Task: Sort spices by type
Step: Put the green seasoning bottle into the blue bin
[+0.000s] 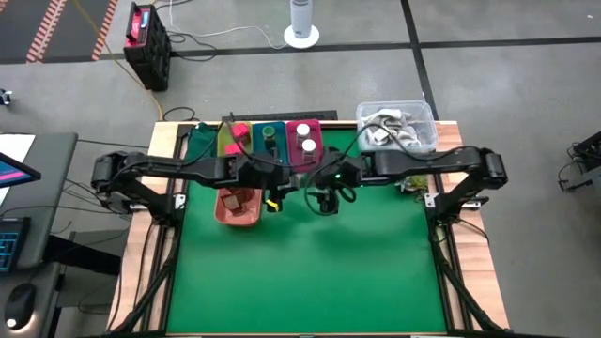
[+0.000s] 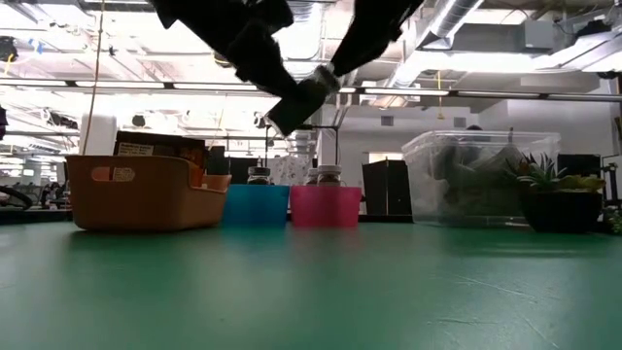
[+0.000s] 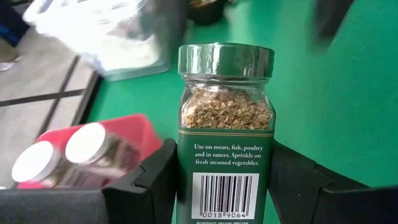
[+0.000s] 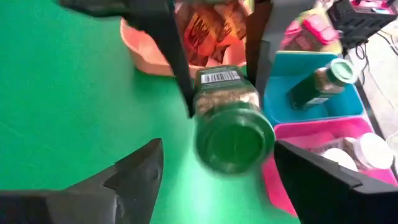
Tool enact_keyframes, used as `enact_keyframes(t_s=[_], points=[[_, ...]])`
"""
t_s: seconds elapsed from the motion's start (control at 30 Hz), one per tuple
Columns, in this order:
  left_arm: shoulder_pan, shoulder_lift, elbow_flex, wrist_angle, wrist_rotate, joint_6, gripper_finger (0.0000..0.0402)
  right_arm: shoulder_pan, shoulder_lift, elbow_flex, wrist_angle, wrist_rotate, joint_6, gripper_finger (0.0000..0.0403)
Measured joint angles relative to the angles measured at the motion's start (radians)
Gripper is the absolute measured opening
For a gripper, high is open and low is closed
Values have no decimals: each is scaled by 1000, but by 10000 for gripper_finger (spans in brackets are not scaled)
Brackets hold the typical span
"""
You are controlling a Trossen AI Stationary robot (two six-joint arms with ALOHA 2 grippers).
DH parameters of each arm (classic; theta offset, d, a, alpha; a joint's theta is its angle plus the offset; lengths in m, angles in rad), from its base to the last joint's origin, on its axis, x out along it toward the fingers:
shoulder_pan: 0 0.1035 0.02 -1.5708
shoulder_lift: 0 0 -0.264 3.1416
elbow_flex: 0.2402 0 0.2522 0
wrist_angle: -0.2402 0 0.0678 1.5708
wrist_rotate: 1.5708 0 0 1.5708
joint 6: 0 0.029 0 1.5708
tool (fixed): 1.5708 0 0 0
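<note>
Handover in mid-air over the green counter point(image 1: 310, 272), in front of the tray row. Left pincer point(image 3: 224, 186) clamped on green-capped jar point(image 3: 226, 130), one finger point(image 3: 146, 180) pressed to each side of the label, cap pointing away from the wrist. Dried flakes visible through the glass; barcode facing the left wrist camera. Right pincer point(image 4: 217, 168) directly facing that jar's cap, fingers point(image 4: 134, 171) spread wide, apart from the glass, touching nothing. Both pincers close together above the counter in the high view, just to the right of the salmon tray point(image 1: 239, 208).

Left of the left pincer: salmon tray with brown packets point(image 4: 208, 31). Beside it, teal tray point(image 4: 314, 102) holding a second green jar point(image 4: 320, 84) standing upright. Next along, magenta tray point(image 4: 292, 180) with two white-capped jars point(image 3: 65, 155). Clear plastic tub point(image 1: 399, 127) beyond the right pincer, at the counter's far corner.
</note>
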State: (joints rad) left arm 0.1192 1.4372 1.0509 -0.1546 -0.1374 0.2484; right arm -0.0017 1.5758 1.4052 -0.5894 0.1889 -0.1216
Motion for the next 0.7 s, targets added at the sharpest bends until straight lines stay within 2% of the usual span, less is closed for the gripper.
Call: enact_keyframes(t_s=[0.13, 0.3, 0.43, 0.6, 0.7], points=[[59, -13, -68, 75, -10, 18, 193, 2, -67, -23, -41, 61, 64, 331], [182, -30, -172, 280, 30, -27, 193, 4, -140, -152, 29, 142, 144, 322], [257, -30, -245, 498, 28, -73, 193, 13, -196, -291, 238, 196, 160, 318], [307, -27, -367, 695, 1, -104, 193, 25, -225, -428, 559, 203, 121, 318], [332, -27, -441, 801, -23, -127, 194, 30, -223, -452, 626, 203, 106, 318]])
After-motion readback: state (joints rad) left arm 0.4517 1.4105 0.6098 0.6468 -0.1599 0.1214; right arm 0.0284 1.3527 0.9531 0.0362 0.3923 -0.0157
